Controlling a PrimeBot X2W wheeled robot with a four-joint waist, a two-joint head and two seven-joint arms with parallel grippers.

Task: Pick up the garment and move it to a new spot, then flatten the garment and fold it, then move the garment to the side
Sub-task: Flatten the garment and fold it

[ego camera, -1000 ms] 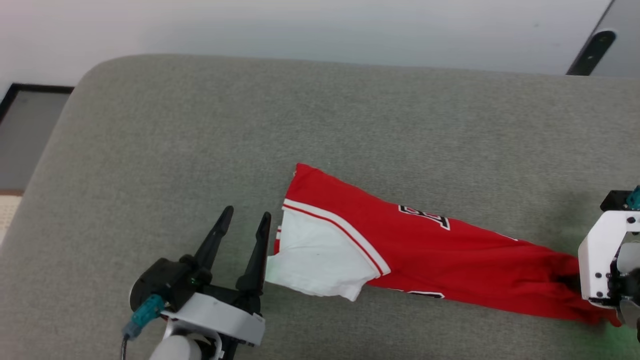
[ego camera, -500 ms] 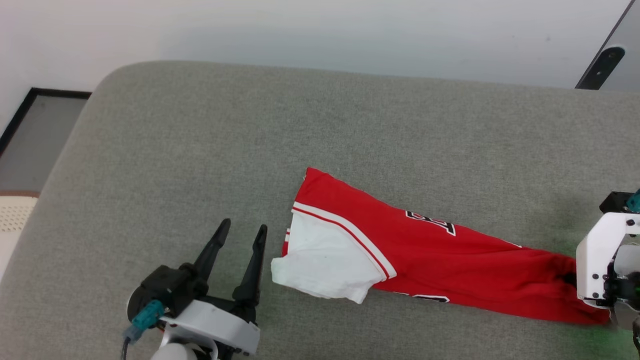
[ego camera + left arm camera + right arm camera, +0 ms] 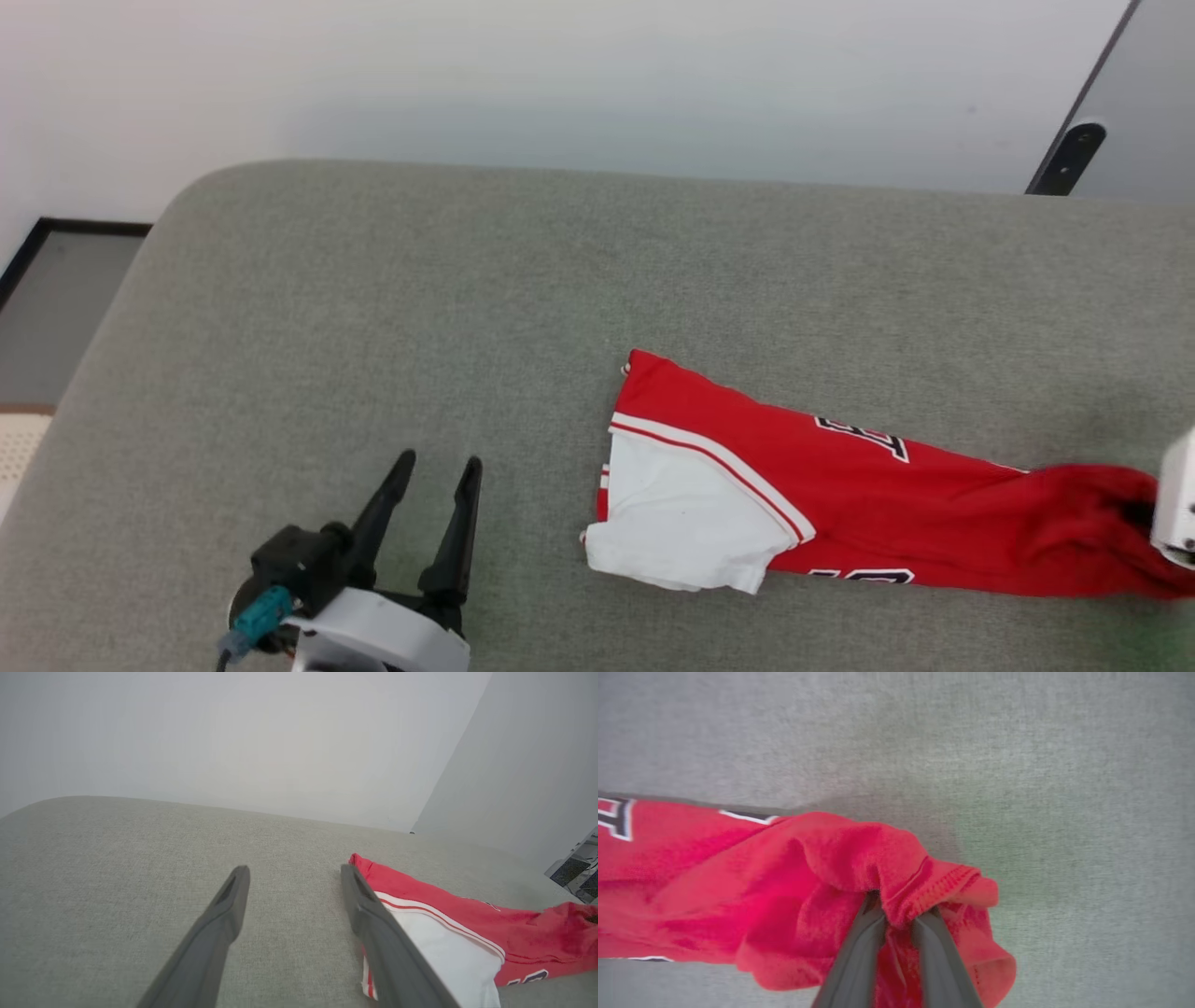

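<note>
Fingers of our right gripper (image 3: 901, 907) clamp the hem of the red, white-sleeved jersey T-shirt (image 3: 868, 504); our left gripper (image 3: 440, 460) gapes empty. We judge the moving step is in hand: next, lift clear.

Garment (image 3: 934, 523) stretches across grey cushion (image 3: 467, 308), right end seemingly gripped.

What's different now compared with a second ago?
The right gripper, pinching the bunched hem of the red jersey-style T-shirt with white sleeves, has dragged it toward the robot's right; its white sleeve, earlier beside the left gripper, now lies apart from it. The left gripper stays open and empty over the grey upholstered surface. The camera shifted too.
</note>
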